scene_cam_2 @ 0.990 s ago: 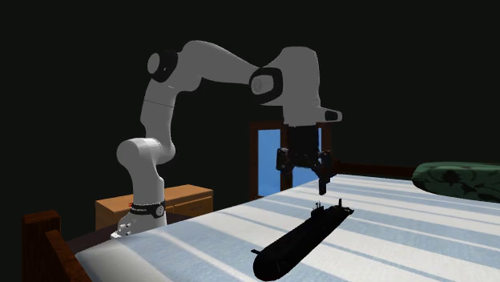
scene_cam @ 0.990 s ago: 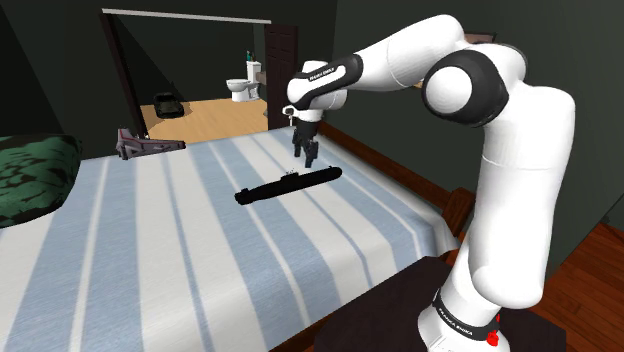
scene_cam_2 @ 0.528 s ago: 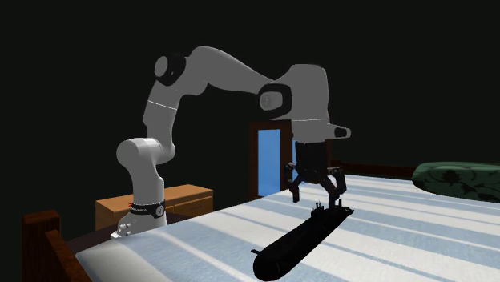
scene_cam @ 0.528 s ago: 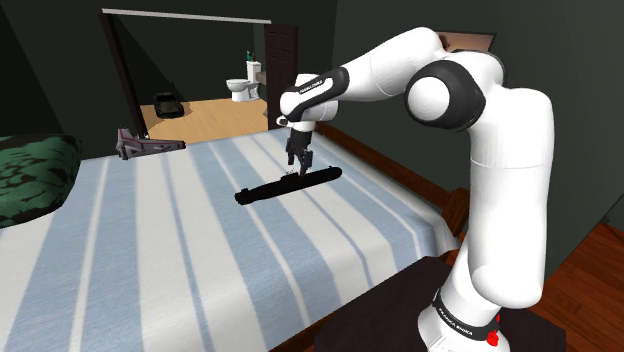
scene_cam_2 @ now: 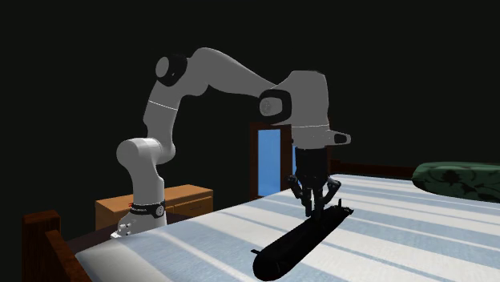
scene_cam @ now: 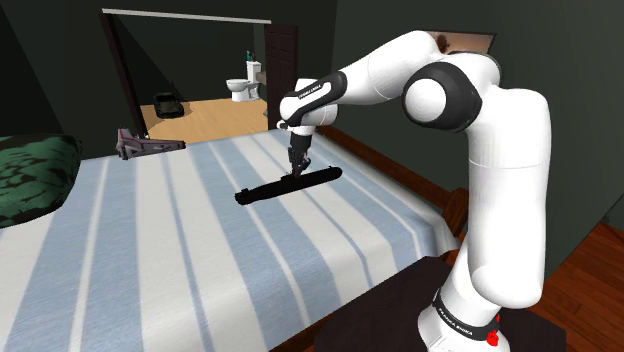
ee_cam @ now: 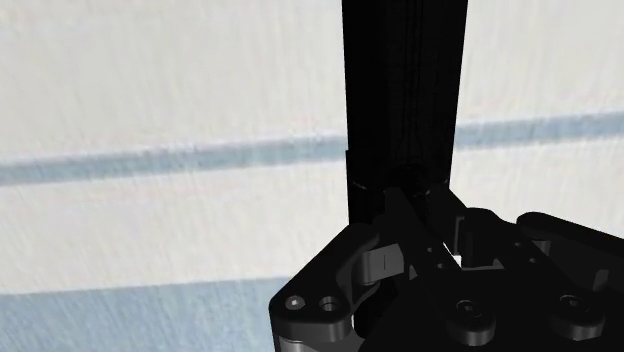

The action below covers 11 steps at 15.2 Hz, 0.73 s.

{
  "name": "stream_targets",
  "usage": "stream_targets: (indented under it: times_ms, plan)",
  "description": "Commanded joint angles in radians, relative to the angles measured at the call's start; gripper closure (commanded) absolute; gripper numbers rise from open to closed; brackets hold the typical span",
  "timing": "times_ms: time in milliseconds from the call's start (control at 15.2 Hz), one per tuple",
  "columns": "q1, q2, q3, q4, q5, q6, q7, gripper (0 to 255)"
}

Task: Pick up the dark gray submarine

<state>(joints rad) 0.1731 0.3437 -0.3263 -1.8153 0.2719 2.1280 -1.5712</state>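
Gripper [scene_cam_2: 313, 210] narrow, jaws pinched on the submarine [scene_cam_2: 292, 243] at its little tower, probably the slimmest place to clasp. The hull lies flat on the striped bed [scene_cam: 190, 260] right beneath me, stretching away ahead. Not lifted yet.

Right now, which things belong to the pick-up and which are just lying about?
Job: dark submarine, gripper, striped bed under it.
Lying about: green pillow, grey object at the bed's far edge, toilet, black car.
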Motion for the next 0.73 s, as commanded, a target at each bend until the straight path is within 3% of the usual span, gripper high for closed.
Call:
stream_targets:
  times_ms: [0, 660]
  plan:
    - [0.000, 0.000, 0.000, 0.000, 0.000, 0.000, 0.000, 255]
    - [0.003, -0.031, -0.007, 0.041, -0.019, -0.069, 0.019, 255]
